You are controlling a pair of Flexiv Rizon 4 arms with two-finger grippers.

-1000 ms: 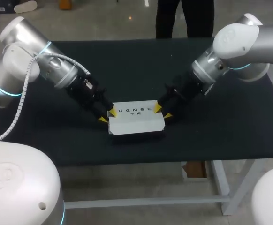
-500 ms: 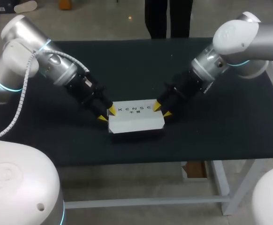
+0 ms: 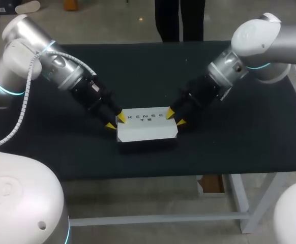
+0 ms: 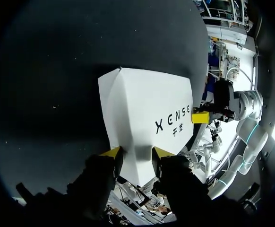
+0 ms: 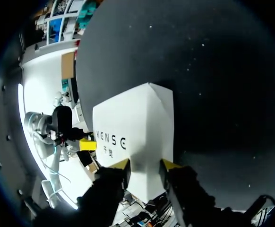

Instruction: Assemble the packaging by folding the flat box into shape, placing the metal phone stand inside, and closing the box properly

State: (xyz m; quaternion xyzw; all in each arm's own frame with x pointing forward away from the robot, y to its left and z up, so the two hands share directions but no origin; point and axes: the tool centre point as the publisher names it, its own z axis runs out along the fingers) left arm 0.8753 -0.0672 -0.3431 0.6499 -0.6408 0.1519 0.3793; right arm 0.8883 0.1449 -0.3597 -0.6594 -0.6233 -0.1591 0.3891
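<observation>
Over the middle of the dark bench (image 3: 229, 147), a white box (image 3: 147, 126), folded into shape and closed, held up between the two grippers with the printed face up. Long sides toward near and far, short ends toward left and right.

At the left end of the box, the left gripper (image 3: 116, 122), on an arm slanting down from the far left. Part open and gripping the box: one yellow tip on the upper edge of that end, near the far corner, the other just left of the end. In the left wrist view, the same left gripper (image 4: 136, 153) with both tips against the box (image 4: 144, 111), the shaded end face showing in the gap.

At the right end, the right gripper (image 3: 176, 118), on an arm slanting down from the far right. Also part open and gripping the box, tips against the end close to the far corner. In the right wrist view, the right gripper (image 5: 144, 165) against the box (image 5: 137, 125), again with the end face in the gap. Beyond the box in each wrist view, one yellow tip of the other gripper at the opposite end.
</observation>
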